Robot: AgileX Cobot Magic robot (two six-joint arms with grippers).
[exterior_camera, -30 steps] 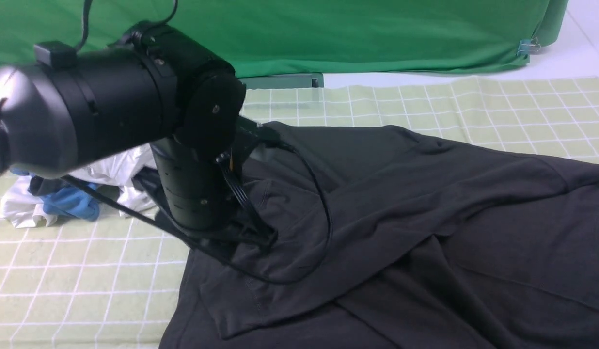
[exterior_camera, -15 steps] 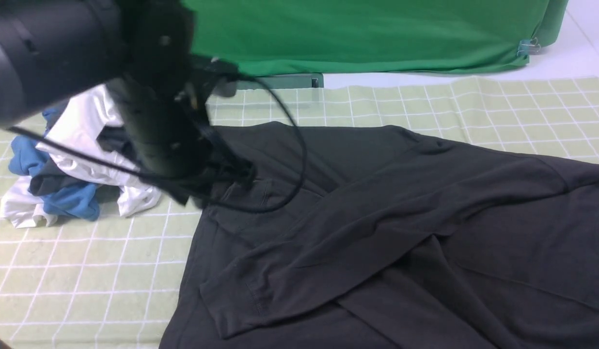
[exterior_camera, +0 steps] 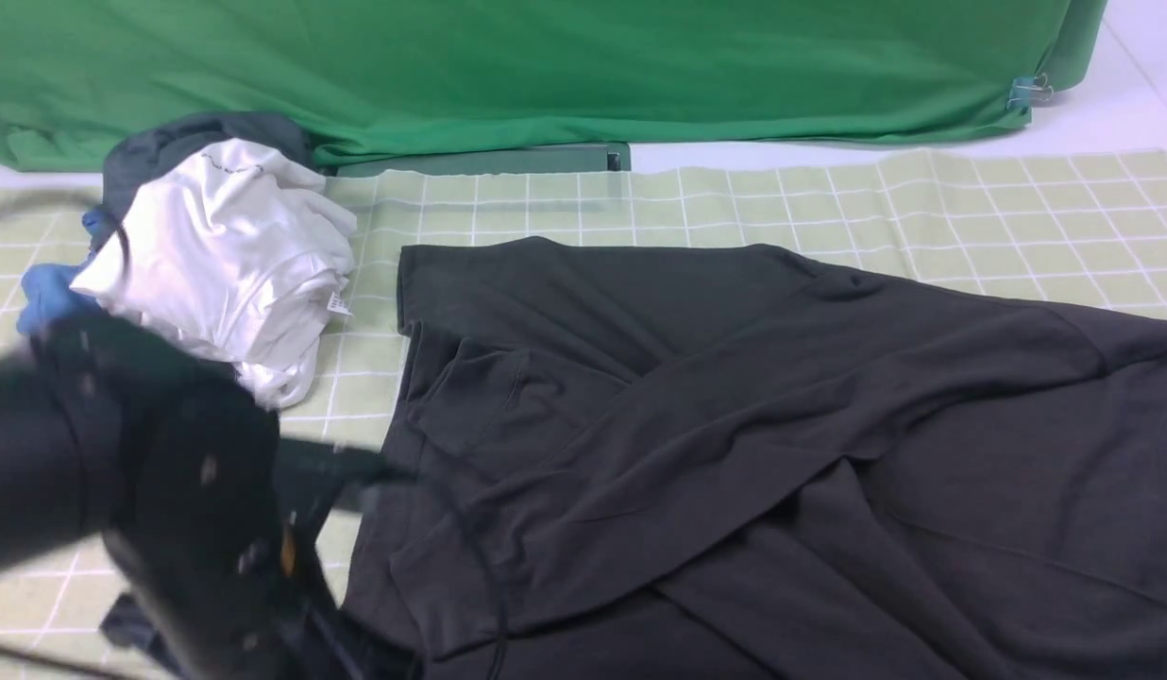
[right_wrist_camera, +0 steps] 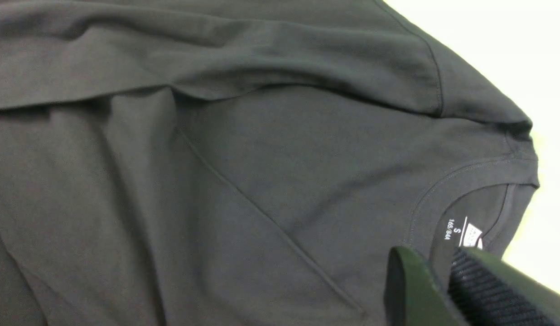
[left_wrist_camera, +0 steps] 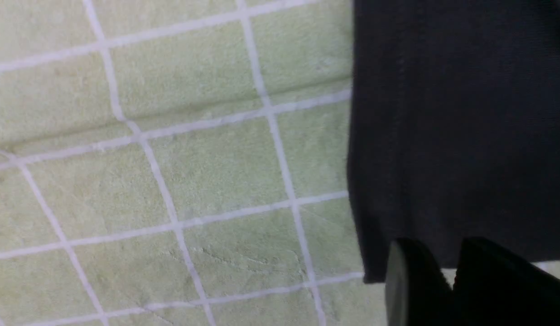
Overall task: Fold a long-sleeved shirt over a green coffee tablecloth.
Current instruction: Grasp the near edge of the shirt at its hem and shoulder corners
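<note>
One black long-sleeved shirt [exterior_camera: 735, 425] on one green coffee tablecloth [exterior_camera: 923, 198].
Two grippers: left gripper [left_wrist_camera: 443, 253] at shirt's corner, right gripper [right_wrist_camera: 436, 262] by its collar [right_wrist_camera: 465, 179]; both jaws narrow, grip unclear.

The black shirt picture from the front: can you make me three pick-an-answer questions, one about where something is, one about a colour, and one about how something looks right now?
1. Where is the pile of clothes?
A. Left of the black shirt
B. On top of the shirt
C. Right of the shirt

2. What colour are the lines on the tablecloth?
A. Red
B. White
C. Black

3. How is the shirt's sleeve lying?
A. Rolled into a ball
B. Hanging off the table
C. Folded across the shirt's body

Answers:
1 A, the pile sits at the left, beside the shirt's edge.
2 B, thin white lines make squares on the pale green cloth.
3 C, the sleeve runs slantwise over the shirt's body.
</note>
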